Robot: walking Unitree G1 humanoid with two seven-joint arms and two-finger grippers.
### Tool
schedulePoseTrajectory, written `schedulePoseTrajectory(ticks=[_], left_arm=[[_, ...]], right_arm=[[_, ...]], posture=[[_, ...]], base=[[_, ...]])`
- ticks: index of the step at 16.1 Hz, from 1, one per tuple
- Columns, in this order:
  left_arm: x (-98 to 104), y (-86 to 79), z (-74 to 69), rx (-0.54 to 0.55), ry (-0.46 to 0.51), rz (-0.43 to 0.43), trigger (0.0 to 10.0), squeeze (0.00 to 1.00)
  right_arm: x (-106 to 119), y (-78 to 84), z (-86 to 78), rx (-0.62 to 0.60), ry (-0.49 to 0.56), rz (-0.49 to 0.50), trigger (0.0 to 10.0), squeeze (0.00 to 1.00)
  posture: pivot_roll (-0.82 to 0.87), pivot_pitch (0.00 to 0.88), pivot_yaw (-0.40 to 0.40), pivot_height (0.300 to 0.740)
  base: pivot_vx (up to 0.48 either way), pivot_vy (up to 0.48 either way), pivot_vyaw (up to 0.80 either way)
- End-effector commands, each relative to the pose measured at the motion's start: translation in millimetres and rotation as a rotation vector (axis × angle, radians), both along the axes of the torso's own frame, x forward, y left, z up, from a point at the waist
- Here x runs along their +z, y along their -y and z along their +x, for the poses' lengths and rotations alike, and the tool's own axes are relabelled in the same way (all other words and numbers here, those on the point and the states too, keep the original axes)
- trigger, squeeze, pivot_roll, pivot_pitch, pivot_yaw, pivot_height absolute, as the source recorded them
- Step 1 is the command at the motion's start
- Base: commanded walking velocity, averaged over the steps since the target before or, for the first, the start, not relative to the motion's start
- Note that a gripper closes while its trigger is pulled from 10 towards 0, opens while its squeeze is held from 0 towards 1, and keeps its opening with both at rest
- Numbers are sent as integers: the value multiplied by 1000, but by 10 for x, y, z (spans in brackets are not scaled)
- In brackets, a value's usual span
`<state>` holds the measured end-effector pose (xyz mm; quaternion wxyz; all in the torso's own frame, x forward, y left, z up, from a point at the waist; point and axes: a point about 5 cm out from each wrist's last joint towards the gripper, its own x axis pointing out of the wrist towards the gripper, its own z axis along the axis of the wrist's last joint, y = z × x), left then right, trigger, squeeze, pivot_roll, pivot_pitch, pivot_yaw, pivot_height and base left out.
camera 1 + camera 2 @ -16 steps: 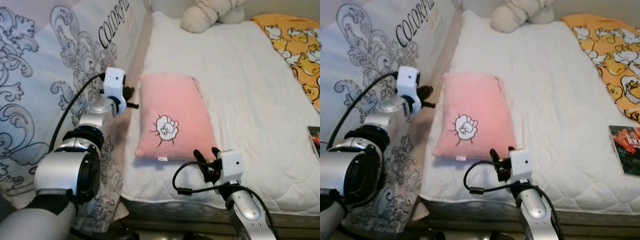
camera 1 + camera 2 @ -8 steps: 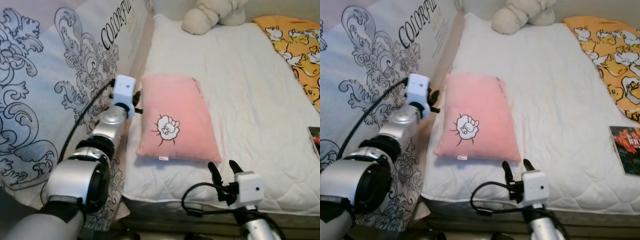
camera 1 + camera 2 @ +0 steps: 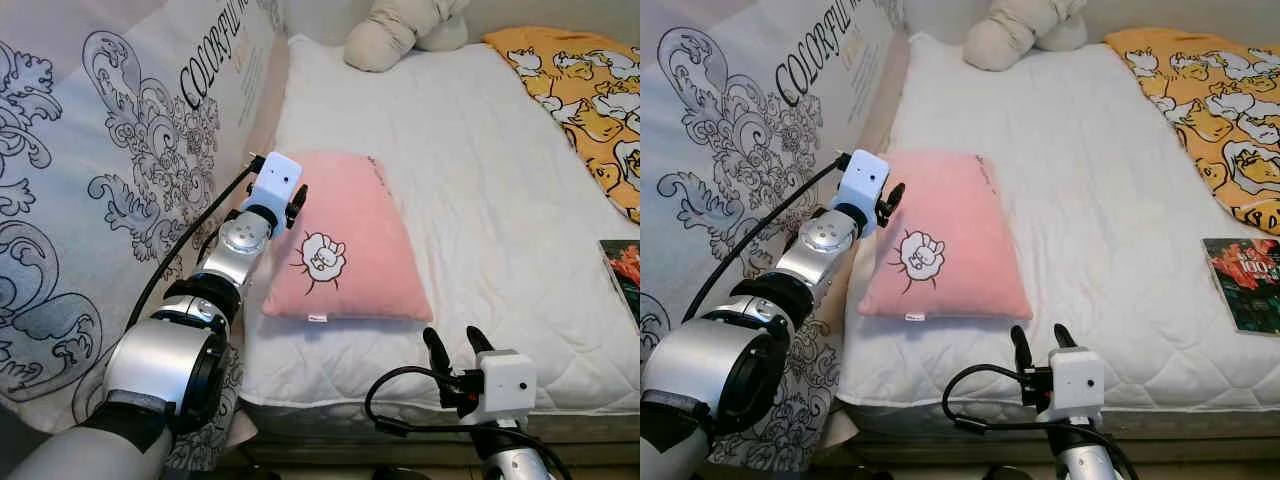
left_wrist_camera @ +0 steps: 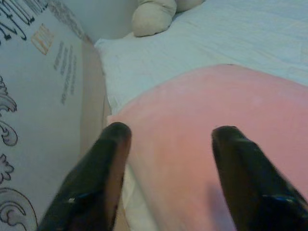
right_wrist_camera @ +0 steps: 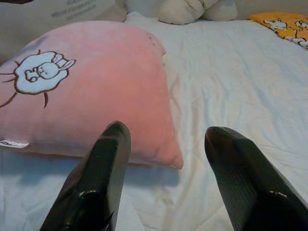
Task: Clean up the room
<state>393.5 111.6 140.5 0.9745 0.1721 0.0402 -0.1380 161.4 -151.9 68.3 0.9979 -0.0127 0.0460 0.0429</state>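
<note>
A pink pillow (image 3: 345,235) with a white rabbit patch lies flat on the left part of the white bed (image 3: 480,160). My left gripper (image 3: 298,203) is at the pillow's far left edge, open, with its fingers above the pillow's left part. My right gripper (image 3: 452,340) hovers over the bed's front edge, open and empty. It points at the pillow's near right corner (image 5: 86,91) and stays a little short of it.
A tall printed panel (image 3: 120,180) leans along the bed's left side. A cream plush toy (image 3: 395,25) lies at the head of the bed, a yellow duck blanket (image 3: 590,90) at the far right, and a book (image 3: 625,275) at the right edge.
My left gripper has moved from beside the printed panel over the pillow's left edge. My right gripper has drawn back toward the bed's front edge.
</note>
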Motion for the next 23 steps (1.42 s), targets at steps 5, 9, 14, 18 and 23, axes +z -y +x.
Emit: schedulePoseTrajectory(ticks=[5,9,14,18,23], left_arm=[[-230,-96,-46,184,-263,-466,10000,1000],[-343,-25,-100,195,-341,-525,10000,1000],[-422,145,-152,180,-423,-592,10000,1000],[-613,350,-290,151,-513,-554,10000,0],[-786,407,-410,162,-598,-472,8549,0]], right_arm=[[34,29,8,28,-11,-12,10000,0],[45,0,-19,49,-20,-8,10000,0],[20,-37,-87,58,-53,-2,10000,0],[22,-62,-141,62,-74,2,10000,0],[15,-55,-203,52,-106,0,10000,0]], posture=[[-167,7,45,740],[-180,12,41,740],[-198,28,53,740],[-222,61,57,740],[-248,86,58,740]], base=[[0,0,0],[0,0,0],[0,0,0],[0,0,0],[0,0,0]])
